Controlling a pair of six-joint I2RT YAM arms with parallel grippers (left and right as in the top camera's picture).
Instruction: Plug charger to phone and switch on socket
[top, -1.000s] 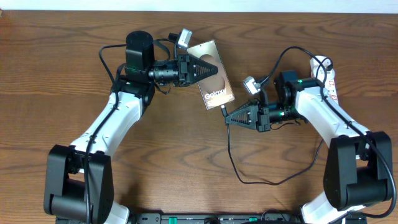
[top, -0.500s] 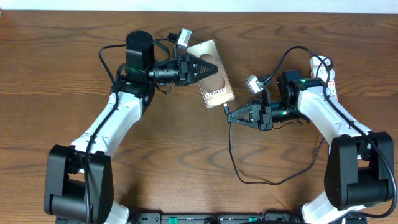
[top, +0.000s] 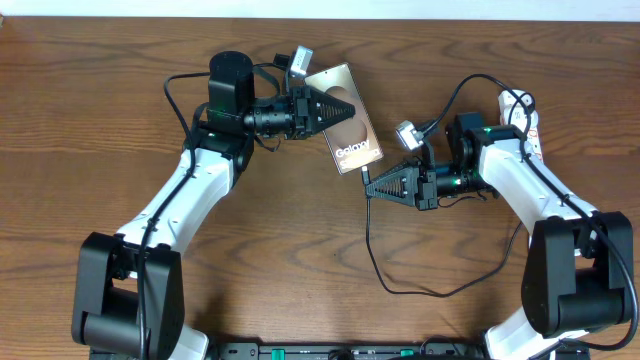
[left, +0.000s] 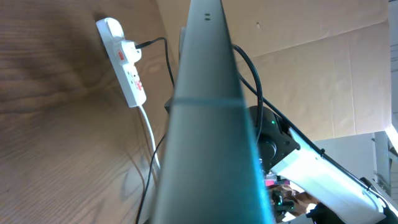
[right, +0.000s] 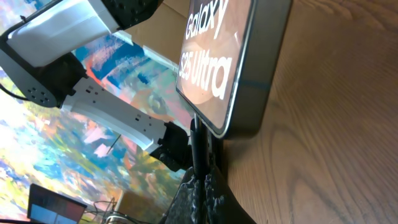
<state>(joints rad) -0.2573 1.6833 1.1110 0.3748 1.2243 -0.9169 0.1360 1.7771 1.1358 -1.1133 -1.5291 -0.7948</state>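
phone (top: 352, 140) sits near the middle of the counter's (top: 90, 120) far edge, held tilted by the left gripper (top: 345, 107), whose fingers are closed on its upper part; the left wrist view shows only its thin edge running up the frame. charger (top: 369, 240) trails in a loop toward the counter's near edge, and its plug end is clamped in the right gripper (top: 368, 187), just beside the phone's lower end. in the right wrist view the plug tip (right: 198, 146) points up at the phone's bottom edge, close under it, but i cannot tell whether it has entered the port. socket (left: 129, 71) lies by the far right corner, and its switch position is too small to read. the step in hand looks like the insertion. it likely wants the tip lined up square with the port and pushed slowly along the phone's long axis, while the left side braces the phone against the push. a skewed approach could slide off the edge or bend the tip.
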